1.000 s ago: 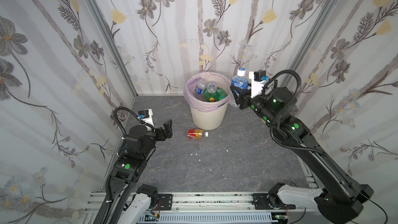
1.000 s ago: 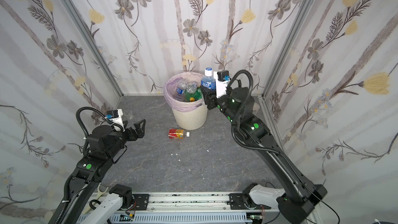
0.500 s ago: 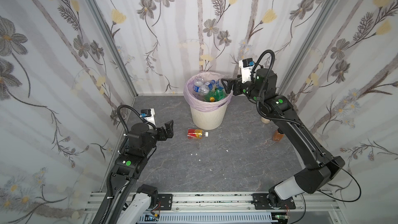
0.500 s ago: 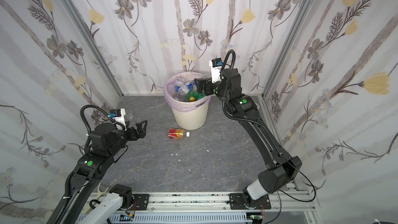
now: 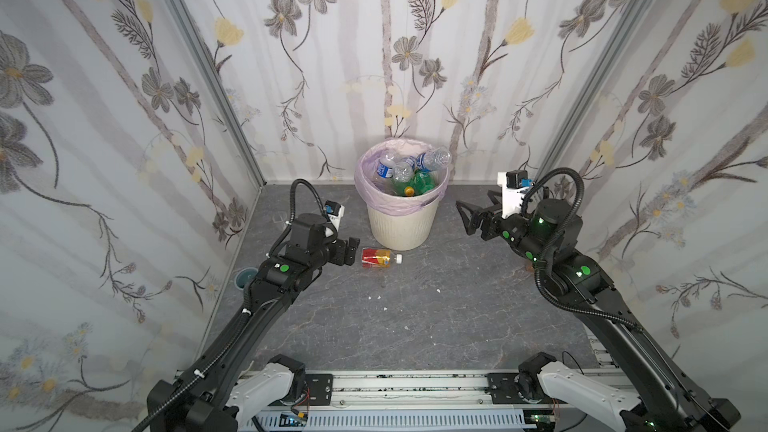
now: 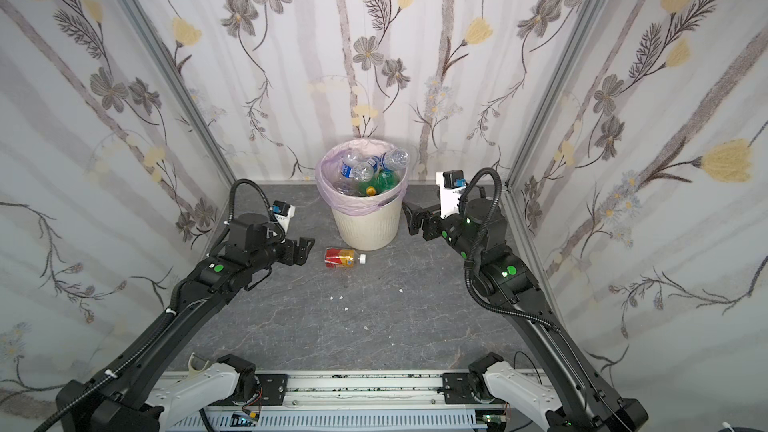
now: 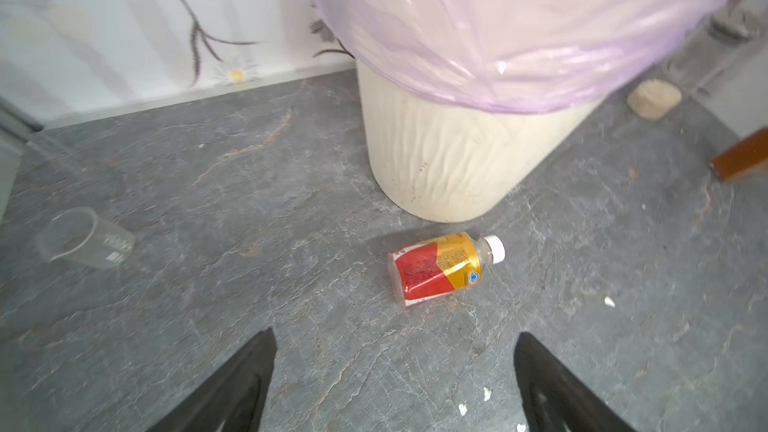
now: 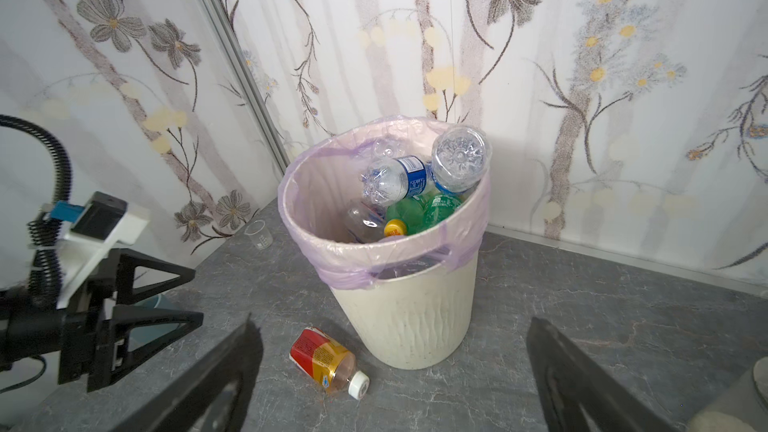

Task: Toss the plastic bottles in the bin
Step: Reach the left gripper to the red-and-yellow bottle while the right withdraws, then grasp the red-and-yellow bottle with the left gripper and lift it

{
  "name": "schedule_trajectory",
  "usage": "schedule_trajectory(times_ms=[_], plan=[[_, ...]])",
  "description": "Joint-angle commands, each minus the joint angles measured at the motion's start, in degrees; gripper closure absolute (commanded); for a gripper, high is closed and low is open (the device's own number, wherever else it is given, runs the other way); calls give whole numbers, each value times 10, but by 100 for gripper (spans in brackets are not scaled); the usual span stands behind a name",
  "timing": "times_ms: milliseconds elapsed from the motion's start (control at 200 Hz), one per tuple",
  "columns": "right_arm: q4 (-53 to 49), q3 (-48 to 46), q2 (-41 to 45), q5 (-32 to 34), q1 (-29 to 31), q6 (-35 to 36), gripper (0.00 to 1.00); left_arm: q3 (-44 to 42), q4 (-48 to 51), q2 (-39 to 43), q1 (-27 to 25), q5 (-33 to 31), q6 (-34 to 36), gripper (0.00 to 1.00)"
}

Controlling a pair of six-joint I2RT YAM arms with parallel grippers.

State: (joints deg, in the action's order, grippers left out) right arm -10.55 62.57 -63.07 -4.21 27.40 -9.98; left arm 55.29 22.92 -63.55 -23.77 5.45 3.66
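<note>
The bin [image 5: 401, 222] [image 6: 365, 228] [image 8: 409, 326], cream and ribbed with a lilac bag, stands at the back wall in both top views. Inside lie several plastic bottles [image 5: 411, 172] [image 6: 370, 172] [image 8: 415, 184], clear with blue labels and green with a yellow cap. A red-and-yellow labelled bottle [image 5: 377, 258] [image 6: 341, 258] [image 7: 440, 270] [image 8: 322, 357] lies on its side on the floor just in front of the bin. My left gripper [image 5: 351, 248] [image 7: 395, 334] is open, low, just left of that bottle and short of it. My right gripper [image 5: 473, 205] [image 8: 391, 322] is open and empty, right of the bin.
A clear beaker [image 7: 83, 238] [image 8: 259, 234] stands near the back left corner. A grey-blue cup [image 5: 246, 276] sits by the left wall. A jar of beige grains [image 7: 654, 97] and an amber jar [image 7: 744, 155] are right of the bin. White crumbs [image 5: 378, 297] dot the grey floor.
The right gripper let go of a clear blue-labelled bottle over the bin, then pulled back down to the right. The left gripper has moved closer to the red-and-yellow bottle.
</note>
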Motion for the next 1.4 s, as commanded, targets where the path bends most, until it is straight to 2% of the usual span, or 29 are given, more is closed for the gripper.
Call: schedule_trajectory(times_ms=[0,65,225,395,585,784,954,1244,1394], plan=[[35,-53,40,-12,-1,-12,0,21,-5,-58,-35,0,96,5],[33,-90,70,-15,-1,-13,0,37,-5,-105,-48,-15,118,3],[7,-162,144,-15,-1,-4,0,55,-16,-180,-50,-4,153,3],[-10,-225,222,-21,-2,-11,0,41,-84,-239,-47,-24,175,2],[-29,-236,264,-26,-2,-9,0,45,-138,-309,-45,-19,191,3],[-39,-234,284,-27,-2,-7,0,31,-166,-343,-46,-14,191,4],[-39,-234,288,-26,-2,-7,0,1,-161,-320,-72,-3,185,8],[-38,-225,278,-24,-2,-5,0,-64,-162,-232,-127,25,118,10],[-26,-229,268,-30,-2,-10,0,-70,-173,-227,-128,-22,98,1]])
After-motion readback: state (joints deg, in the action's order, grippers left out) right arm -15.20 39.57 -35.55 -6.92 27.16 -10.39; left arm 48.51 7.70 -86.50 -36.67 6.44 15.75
